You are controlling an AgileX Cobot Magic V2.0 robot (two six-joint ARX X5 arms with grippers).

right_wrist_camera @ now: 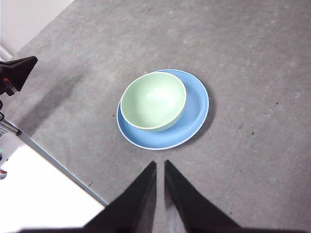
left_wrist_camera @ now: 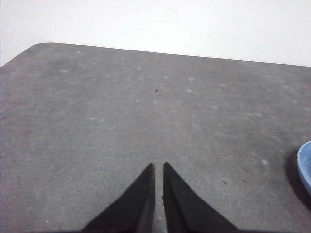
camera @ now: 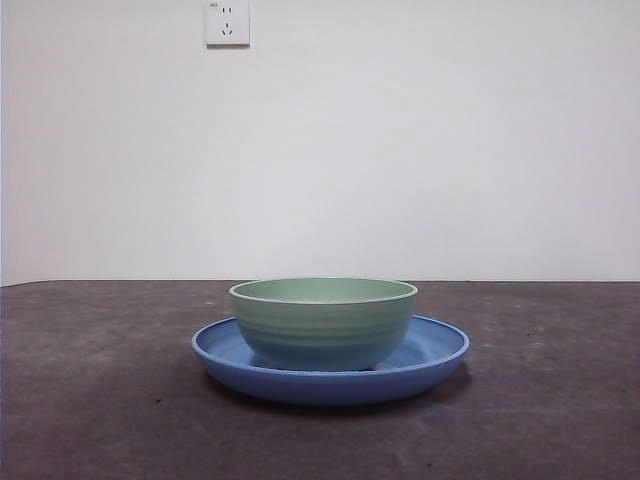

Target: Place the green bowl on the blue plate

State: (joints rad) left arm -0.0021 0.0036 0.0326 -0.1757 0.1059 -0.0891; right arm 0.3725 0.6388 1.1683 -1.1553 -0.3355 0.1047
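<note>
The green bowl [camera: 323, 322] stands upright on the blue plate [camera: 435, 348] in the middle of the dark table. The right wrist view shows the bowl [right_wrist_camera: 153, 101] sitting off-centre on the plate [right_wrist_camera: 195, 112], toward one side of it. My right gripper [right_wrist_camera: 159, 164] is shut and empty, well above and apart from the plate. My left gripper [left_wrist_camera: 158, 166] is shut and empty over bare table, with only an edge of the plate [left_wrist_camera: 305, 165] showing. Neither arm shows in the front view.
A wall socket [camera: 227, 22] is on the white wall behind the table. The table's edge [right_wrist_camera: 53, 162] and part of the other arm [right_wrist_camera: 17, 73] show in the right wrist view.
</note>
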